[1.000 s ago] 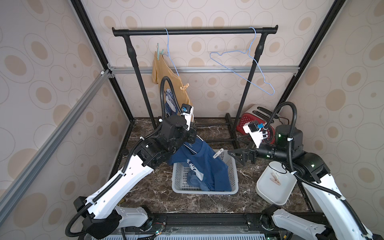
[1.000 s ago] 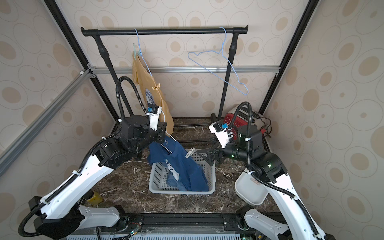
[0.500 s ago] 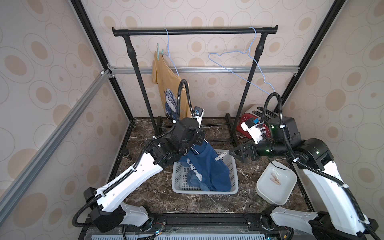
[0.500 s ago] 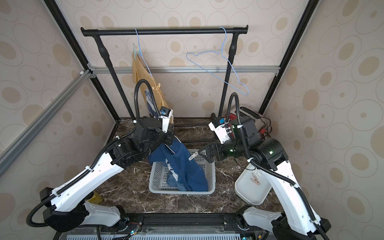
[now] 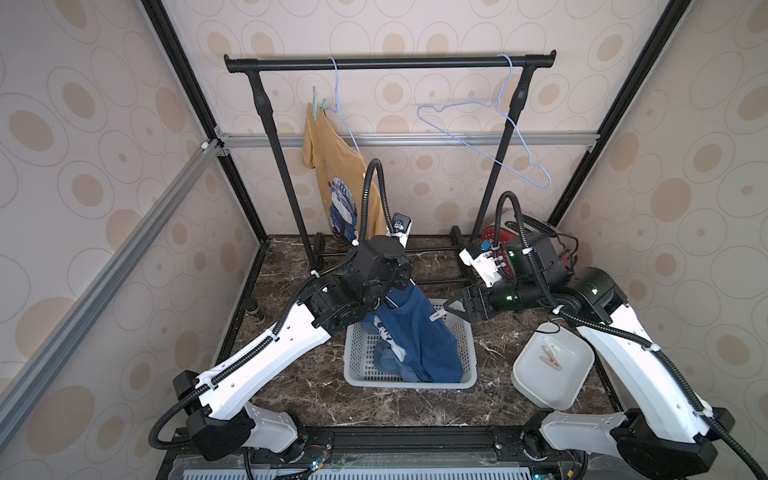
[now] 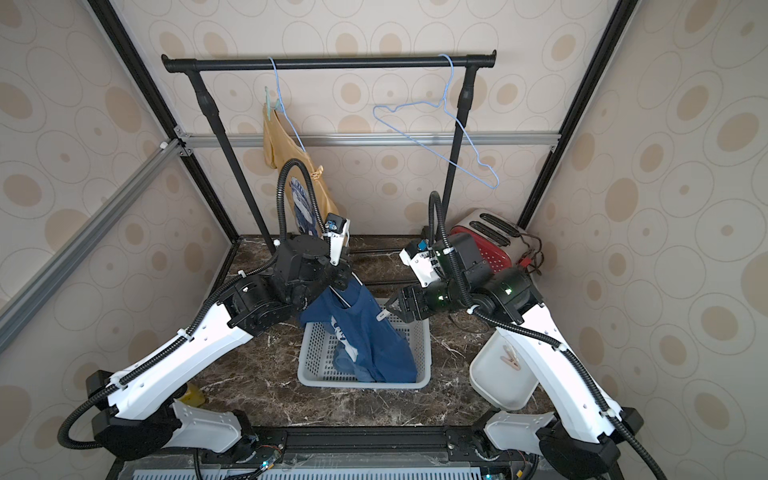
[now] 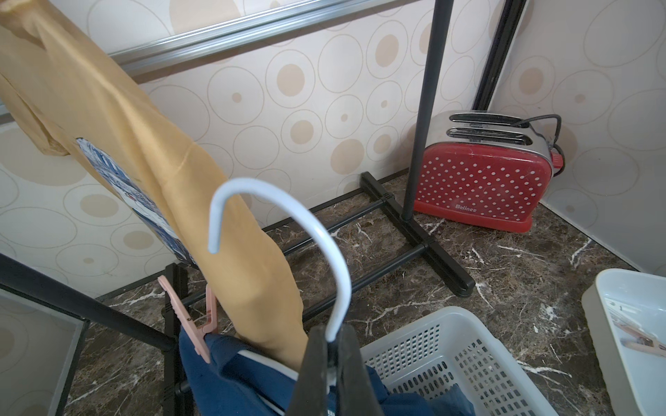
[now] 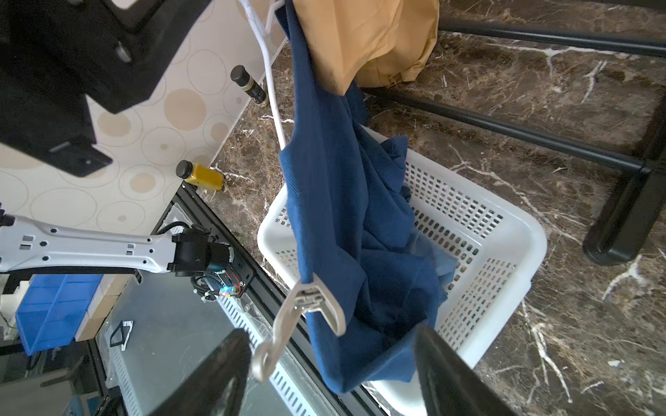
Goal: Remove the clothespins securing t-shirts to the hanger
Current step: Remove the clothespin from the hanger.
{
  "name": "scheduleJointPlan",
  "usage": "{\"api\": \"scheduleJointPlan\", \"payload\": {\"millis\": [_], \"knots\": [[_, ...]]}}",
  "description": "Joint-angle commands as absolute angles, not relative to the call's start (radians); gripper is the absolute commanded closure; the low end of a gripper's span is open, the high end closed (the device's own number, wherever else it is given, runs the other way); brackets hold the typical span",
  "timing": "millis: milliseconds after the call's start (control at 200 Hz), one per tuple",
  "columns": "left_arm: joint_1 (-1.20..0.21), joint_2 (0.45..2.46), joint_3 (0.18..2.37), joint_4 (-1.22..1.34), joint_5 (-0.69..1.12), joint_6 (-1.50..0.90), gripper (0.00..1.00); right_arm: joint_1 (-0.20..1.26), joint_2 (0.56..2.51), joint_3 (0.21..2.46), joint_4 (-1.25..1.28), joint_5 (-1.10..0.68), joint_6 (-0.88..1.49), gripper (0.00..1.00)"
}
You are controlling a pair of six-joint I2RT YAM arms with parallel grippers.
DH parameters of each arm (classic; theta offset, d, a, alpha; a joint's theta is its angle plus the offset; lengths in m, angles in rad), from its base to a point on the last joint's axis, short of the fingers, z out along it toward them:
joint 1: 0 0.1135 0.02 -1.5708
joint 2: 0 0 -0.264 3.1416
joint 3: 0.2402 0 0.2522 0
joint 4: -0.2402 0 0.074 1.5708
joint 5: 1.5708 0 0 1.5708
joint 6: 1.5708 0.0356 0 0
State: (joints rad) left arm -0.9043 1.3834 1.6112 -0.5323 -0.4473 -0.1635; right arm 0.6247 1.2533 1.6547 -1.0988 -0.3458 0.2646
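step in hand, i'd say: pinch the white clothespin [image 8: 306, 306] off the navy t-shirt [image 8: 342, 216]. to do it well, the r claw [image 8: 329, 333] should take both splayed tails betw its fingers, square to the spring. squeeze till the nose lets go of the cloth, then draw back along the pin's length. pulling sideways would prob drag the shirt w/ it. one tail curls just beside a finger [image 8: 223, 371] and the other sits nearer the middle, so centring first should help.

r claw: jaws stand wide apart either side of the tails, nothing held. can't tell if the near finger touches the curled tail.

l claw [image 7: 333, 345]: clamped tight on the neck of the white hanger [image 7: 306, 223], holding the shirt up w/ its lower part lying in the basket [image 5: 353, 374] on the bench [image 5: 291, 374]. a pink clothespin [image 7: 191, 324] grips the shirt's other shoulder, likely next.

further out: the yellow t-shirt [image 5: 332, 166] hangs on a blue hanger [image 5: 345, 120] w/ a teal clothespin [image 5: 318, 102] at the top and a tan clothespin [image 6: 316, 172] lower down. the white bin [image 5: 577, 374] by the r arm holds loose clothespins [image 5: 549, 355], already off.
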Motion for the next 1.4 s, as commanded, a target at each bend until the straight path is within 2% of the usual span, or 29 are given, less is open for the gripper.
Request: {"api": "scheduleJointPlan", "payload": {"millis": [0, 230, 591, 776, 906, 1392], "knots": [[-0.91, 1.385, 1.661, -0.517, -0.474, -0.147, 1.0, 0.657, 1.274, 1.641, -1.057, -0.358, 0.287, 0.32], [-0.909, 1.382, 1.659, -0.521, -0.477, -0.146, 1.0, 0.674, 1.298, 1.637, -1.059, -0.356, 0.29, 0.43], [-0.909, 1.384, 1.658, -0.523, -0.481, -0.144, 1.0, 0.692, 1.328, 1.652, -1.119, -0.336, 0.283, 0.51], [-0.91, 1.384, 1.658, -0.527, -0.482, -0.144, 1.0, 0.697, 1.334, 1.669, -1.128, -0.333, 0.28, 0.72], [-0.91, 1.386, 1.657, -0.532, -0.484, -0.143, 1.0, 0.697, 1.333, 1.677, -1.134, -0.325, 0.276, 0.79], [-0.91, 1.408, 1.638, -0.538, -0.486, -0.129, 1.0, 0.674, 1.28, 1.783, -1.184, -0.189, 0.286, 0.83]]}}
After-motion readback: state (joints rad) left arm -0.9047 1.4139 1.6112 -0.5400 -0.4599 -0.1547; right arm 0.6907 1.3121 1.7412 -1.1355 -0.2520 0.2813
